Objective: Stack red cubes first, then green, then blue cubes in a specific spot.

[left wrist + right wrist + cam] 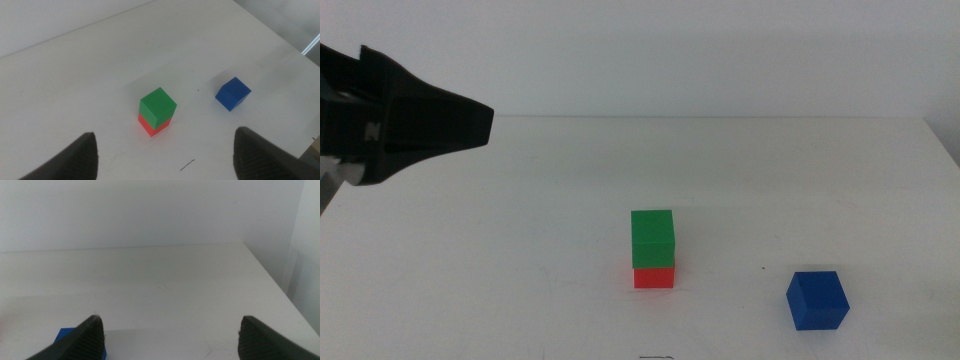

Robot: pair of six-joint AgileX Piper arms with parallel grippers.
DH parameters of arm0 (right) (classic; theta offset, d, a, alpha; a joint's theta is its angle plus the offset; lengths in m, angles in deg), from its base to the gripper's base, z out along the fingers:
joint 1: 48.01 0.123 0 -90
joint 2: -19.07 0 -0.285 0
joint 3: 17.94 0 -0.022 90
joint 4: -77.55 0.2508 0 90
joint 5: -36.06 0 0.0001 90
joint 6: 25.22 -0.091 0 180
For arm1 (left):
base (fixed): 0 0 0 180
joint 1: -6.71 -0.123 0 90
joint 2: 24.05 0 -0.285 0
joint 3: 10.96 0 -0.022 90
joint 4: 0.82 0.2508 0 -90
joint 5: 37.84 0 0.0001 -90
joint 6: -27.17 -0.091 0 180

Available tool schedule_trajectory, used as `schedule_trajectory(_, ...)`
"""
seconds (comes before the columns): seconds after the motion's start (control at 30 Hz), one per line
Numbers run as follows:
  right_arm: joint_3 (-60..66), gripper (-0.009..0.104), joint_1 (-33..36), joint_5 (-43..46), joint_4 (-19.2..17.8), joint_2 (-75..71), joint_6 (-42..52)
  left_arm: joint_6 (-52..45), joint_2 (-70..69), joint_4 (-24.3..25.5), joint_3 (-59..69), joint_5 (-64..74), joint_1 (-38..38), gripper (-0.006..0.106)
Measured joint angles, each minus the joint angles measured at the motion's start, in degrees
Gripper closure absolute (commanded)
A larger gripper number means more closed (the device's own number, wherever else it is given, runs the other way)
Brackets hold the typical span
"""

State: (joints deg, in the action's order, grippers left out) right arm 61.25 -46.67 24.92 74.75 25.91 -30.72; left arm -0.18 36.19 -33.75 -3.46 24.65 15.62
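On the plain white tabletop [520, 260], two obstacles stand: a short stack, a matte green cube [653, 238] resting on a matte red cube [654, 277], and at about four o'clock from it a loose dark blue cube [817, 299], well apart. A bare lane runs between them. The left gripper [470, 122] hangs wide-jawed at ten o'clock of the stack, clear of both. Elsewhere the surface lies bare.

White table [520, 260], plain top. Red cube [654, 277] sits directly on it near centre, w/ green cube [653, 238] stacked on top. Blue cube [817, 299] lies on table to the right, slightly nearer, apart from stack.
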Motion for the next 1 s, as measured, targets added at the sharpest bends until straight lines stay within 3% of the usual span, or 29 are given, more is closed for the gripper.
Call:
schedule_trajectory(0.13, -1.9, 0.023, 0.0, -4.4, 1.9, 0.4, 0.0, 0.0, 0.0, 0.0, 0.0, 0.0, 0.0, 0.009)
schedule_trajectory(0.27, -12.4, 0.023, 0.0, -14.0, 4.8, 7.2, 0.0, 0.0, 0.0, 0.0, 0.0, 0.0, 0.0, 0.009)
schedule_trajectory(0.6, -40.6, 0.023, 0.7, -31.4, 6.5, 37.6, 0.0, 0.0, 0.0, 0.1, 0.0, 0.0, 0.0, 0.009)
schedule_trajectory(0.77, -51.9, 0.023, 7.7, -38.5, 4.4, 52.4, 0.0, 0.0, 0.0, 0.1, 0.0, 0.0, 0.0, 0.009)
schedule_trajectory(1.0, -62.5, 0.023, 15.9, -47.6, 4.8, 69.9, -2.2, 0.0, 0.0, 0.1, 0.0, 0.0, 0.0, 0.009)
